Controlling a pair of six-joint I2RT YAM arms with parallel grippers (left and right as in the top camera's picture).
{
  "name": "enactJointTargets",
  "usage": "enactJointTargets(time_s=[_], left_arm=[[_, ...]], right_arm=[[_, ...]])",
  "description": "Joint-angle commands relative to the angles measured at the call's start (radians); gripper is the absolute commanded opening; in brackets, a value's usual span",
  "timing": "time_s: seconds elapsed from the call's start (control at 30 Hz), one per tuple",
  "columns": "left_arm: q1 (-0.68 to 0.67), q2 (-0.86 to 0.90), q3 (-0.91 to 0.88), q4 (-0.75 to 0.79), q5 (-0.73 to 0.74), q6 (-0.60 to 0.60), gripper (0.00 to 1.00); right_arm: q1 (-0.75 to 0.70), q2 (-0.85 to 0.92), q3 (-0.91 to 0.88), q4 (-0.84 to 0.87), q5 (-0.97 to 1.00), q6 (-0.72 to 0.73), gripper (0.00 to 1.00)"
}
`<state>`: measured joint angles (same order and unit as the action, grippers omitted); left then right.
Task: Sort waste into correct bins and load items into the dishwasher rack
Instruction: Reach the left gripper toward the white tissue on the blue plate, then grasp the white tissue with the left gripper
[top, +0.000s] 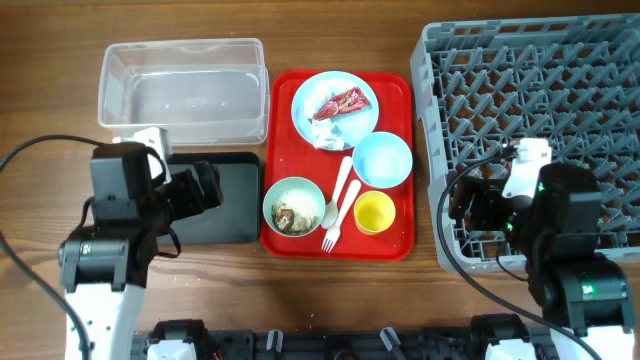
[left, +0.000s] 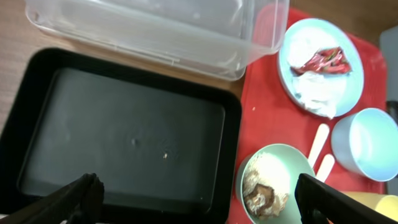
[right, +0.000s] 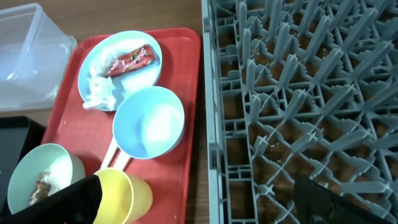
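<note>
On a red serving tray (top: 395, 100) sit a light blue plate (top: 318, 92) holding a red wrapper (top: 341, 104) and white tissue (top: 328, 133), a blue bowl (top: 383, 160), a pale green bowl (top: 310, 190) with food scraps (top: 291, 216), a yellow cup (top: 375, 212), and a white spoon (top: 340, 185) and fork (top: 340, 215). My left gripper (left: 199, 202) is open and empty above the black tray, well left of the green bowl (left: 289, 155). My right gripper (right: 196, 199) is open and empty over the grey rack's (right: 298, 93) left wall, with the yellow cup (right: 134, 190) by one finger.
The clear tub (top: 182, 85) stands at the back left, behind the black tray (top: 230, 205). The rack (top: 540, 100) fills the right side. Both arm bases and cables lie along the front edge.
</note>
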<state>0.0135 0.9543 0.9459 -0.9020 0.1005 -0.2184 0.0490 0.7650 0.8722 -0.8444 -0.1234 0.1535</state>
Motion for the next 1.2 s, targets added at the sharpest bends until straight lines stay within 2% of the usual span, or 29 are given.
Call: enactJointTargets(time_s=[0.0,0.07,0.2,0.37,0.47,0.63,0.8,0.97,1.07,1.1,1.13,1.17], left_arm=[[0.004,0.027,0.016,0.082,0.077,0.001,1.00],[0.002,0.040,0.019,0.211,0.159,-0.003,1.00],[-0.055,0.169,0.101,0.335,0.153,-0.025,1.00],[-0.224,0.468,0.322,0.384,0.095,0.040,1.00],[-0.335,0.615,0.404,0.413,0.003,0.058,1.00],[-0.473,0.824,0.409,0.479,-0.016,0.054,1.00],[-0.534,0.964,0.409,0.480,-0.018,0.050,0.97],[-0.538,1.027,0.409,0.484,-0.039,0.050,0.89],[-0.538,1.038,0.409,0.485,-0.093,0.050,0.88],[-0.538,1.040,0.409,0.488,-0.099,0.050,0.85],[-0.538,1.040,0.409,0.490,-0.099,0.050,0.75],[-0.538,1.040,0.409,0.489,-0.099,0.050,0.70]], right_arm=[[-0.003,-0.003,0.022,0.010,-0.003,0.005,1.00],[-0.003,-0.003,0.022,0.014,0.007,0.007,1.00],[-0.003,-0.003,0.022,0.019,0.008,0.006,1.00],[-0.003,-0.003,0.022,0.020,0.007,0.005,1.00],[-0.003,-0.003,0.022,0.020,0.007,0.005,1.00],[-0.003,-0.002,0.022,0.018,0.019,0.003,1.00],[-0.003,0.006,0.021,0.017,0.019,0.003,1.00],[-0.003,0.018,0.021,0.013,0.019,0.004,1.00],[-0.003,0.018,0.021,0.013,0.019,0.004,1.00],[-0.003,0.018,0.021,0.013,0.019,0.004,1.00],[-0.003,0.018,0.021,0.013,0.019,0.005,1.00],[-0.003,0.018,0.021,0.013,0.019,0.005,1.00]])
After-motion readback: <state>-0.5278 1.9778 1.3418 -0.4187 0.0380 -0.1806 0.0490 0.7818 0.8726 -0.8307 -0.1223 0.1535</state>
